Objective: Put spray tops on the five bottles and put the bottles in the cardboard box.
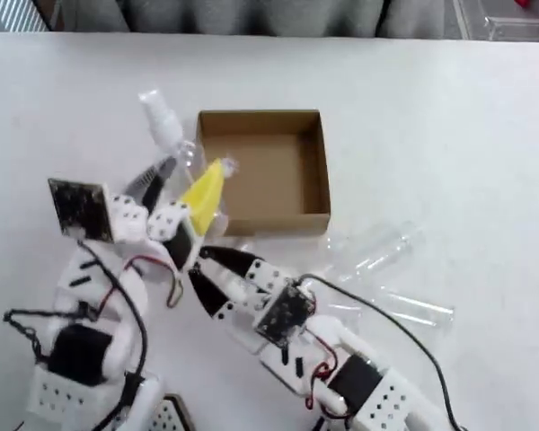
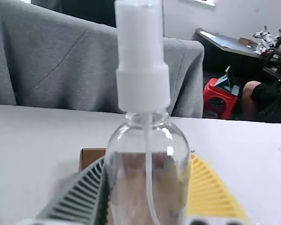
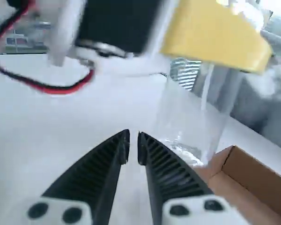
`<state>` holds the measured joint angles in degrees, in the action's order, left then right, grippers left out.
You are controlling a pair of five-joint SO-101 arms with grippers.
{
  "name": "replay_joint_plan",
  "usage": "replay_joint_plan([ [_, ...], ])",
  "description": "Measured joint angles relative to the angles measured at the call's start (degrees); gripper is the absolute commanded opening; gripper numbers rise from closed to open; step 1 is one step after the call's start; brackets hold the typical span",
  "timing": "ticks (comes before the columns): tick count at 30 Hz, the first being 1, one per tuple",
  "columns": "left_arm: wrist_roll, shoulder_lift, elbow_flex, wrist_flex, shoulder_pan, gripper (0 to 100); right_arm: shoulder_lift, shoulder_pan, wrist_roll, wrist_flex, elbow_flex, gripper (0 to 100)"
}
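My left gripper [image 1: 193, 169] is shut on a clear bottle [image 1: 168, 133] with a white spray top [image 1: 153, 106], held tilted just off the left wall of the cardboard box [image 1: 319, 166]. In the left wrist view the bottle [image 2: 145, 164] stands between the grey finger [image 2: 82, 197] and the yellow finger [image 2: 210, 192], with the spray top [image 2: 141, 70] screwed on. My right gripper [image 1: 200, 267] sits below and in front of the left one, its black fingers nearly touching with nothing between them. From the right wrist the gripper [image 3: 132, 143] points at the bottle's base [image 3: 187, 131].
Clear bottles without tops lie on the table right of the box [image 1: 382, 250] and nearer the right arm [image 1: 413, 307]. The box's corner [image 3: 253, 180] lies past the held bottle. A grey sofa [image 2: 47, 61] stands behind the table's far edge.
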<state>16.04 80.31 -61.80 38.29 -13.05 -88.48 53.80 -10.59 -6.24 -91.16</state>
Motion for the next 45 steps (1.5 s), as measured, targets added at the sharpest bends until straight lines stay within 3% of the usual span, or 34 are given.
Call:
replay_joint_plan([
  [5,-0.09,7.03,0.0,4.92,-1.67,2,-0.7,-1.76,3.34,0.18,-0.18,1.7],
  [19,-4.22,8.0,-0.88,5.45,-1.76,2,-0.62,-5.45,3.52,-1.49,-0.18,1.7],
  [27,-4.31,6.42,-10.11,-12.75,2.29,2,-0.7,-7.56,3.52,-11.52,-0.18,1.7],
  [37,-4.75,-26.29,6.95,-18.99,4.48,2,-0.7,-9.32,3.52,-11.87,-2.11,1.7],
  [45,-4.75,-50.29,12.04,-34.2,5.54,2,-0.79,-9.85,3.52,-11.87,-2.11,1.7],
])
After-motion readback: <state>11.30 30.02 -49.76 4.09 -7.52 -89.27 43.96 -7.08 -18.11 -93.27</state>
